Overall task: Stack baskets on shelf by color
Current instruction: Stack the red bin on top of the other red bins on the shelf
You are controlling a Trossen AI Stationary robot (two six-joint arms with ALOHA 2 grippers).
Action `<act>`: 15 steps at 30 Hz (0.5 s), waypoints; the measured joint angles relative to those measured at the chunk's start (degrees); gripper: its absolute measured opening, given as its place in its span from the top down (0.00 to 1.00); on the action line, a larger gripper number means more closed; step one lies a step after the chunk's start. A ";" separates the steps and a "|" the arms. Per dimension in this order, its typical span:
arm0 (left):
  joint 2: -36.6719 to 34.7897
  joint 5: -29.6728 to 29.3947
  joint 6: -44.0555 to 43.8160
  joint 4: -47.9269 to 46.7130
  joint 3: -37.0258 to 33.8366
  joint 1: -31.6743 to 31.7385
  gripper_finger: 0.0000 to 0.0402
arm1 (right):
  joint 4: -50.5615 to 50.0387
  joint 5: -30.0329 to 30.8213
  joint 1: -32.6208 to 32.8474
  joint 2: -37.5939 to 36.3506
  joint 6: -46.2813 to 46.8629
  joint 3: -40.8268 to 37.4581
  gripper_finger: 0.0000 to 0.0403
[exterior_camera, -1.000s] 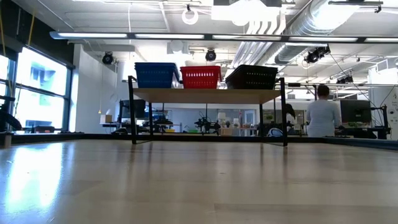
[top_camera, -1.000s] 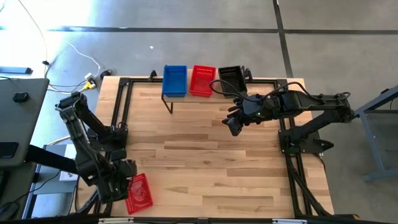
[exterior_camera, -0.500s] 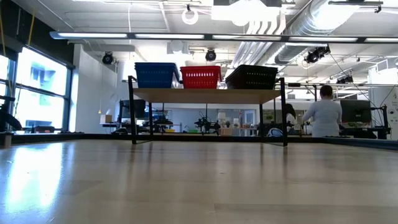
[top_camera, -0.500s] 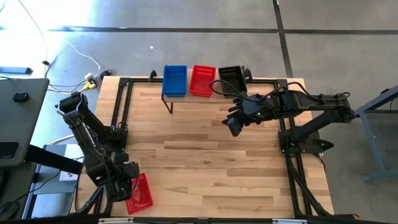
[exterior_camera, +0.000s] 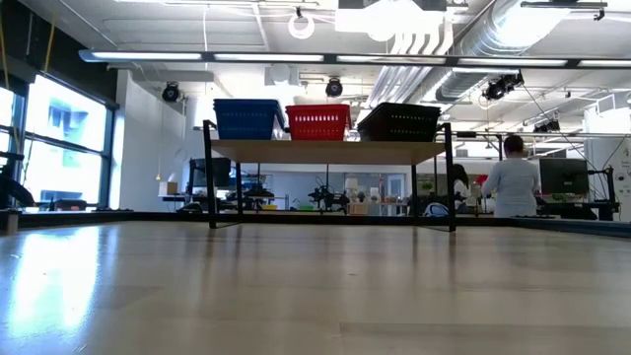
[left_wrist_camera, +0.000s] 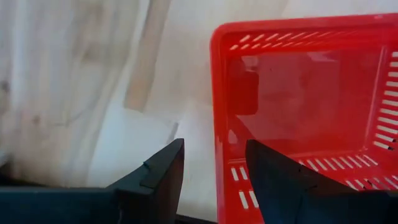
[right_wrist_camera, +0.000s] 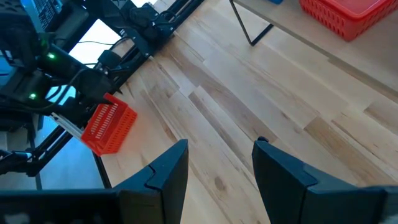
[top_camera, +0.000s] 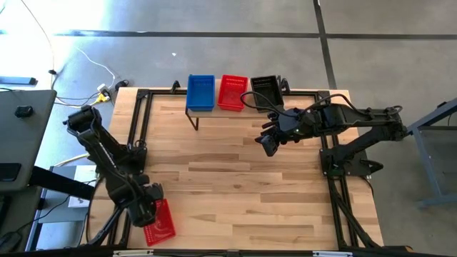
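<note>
The shelf (top_camera: 230, 108) stands at the far edge of the surface (top_camera: 235, 178), and on it sit three piles side by side: blue baskets (top_camera: 201, 91) on the left, red baskets (top_camera: 233, 91) in the middle, black baskets (top_camera: 265, 87) on the right. From the low view each pile looks like nested baskets, though how many are in each cannot be counted.

One loose red basket (top_camera: 158, 221) lies at the near left corner of the surface. The left gripper (top_camera: 146, 208) is down at it, jaws spread and released, with one finger (left_wrist_camera: 283, 180) just inside the basket's wall and the other outside (a straddle of the rim, nothing clenched yet).

The right gripper (top_camera: 268, 143) hangs over the surface near the shelf's right end, jaws spread and holding nothing; it appears to wait.

By the look of it the task is nearly finished: blue and black seem done, and this last red basket remains to be gripped, carried to the far side and set onto the red pile.
</note>
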 joint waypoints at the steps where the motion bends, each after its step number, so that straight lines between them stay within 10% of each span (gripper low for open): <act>1: 0.00 0.38 0.16 1.00 -0.60 0.02 0.60 | -0.02 0.01 0.00 0.00 0.00 0.00 0.60; 8: 0.00 1.20 0.16 4.81 -3.05 0.02 0.66 | -0.02 0.00 0.00 0.00 0.24 0.00 0.60; 15: 0.00 1.18 -1.93 5.01 -3.05 0.02 0.94 | 0.11 0.02 0.37 0.30 0.36 0.00 0.60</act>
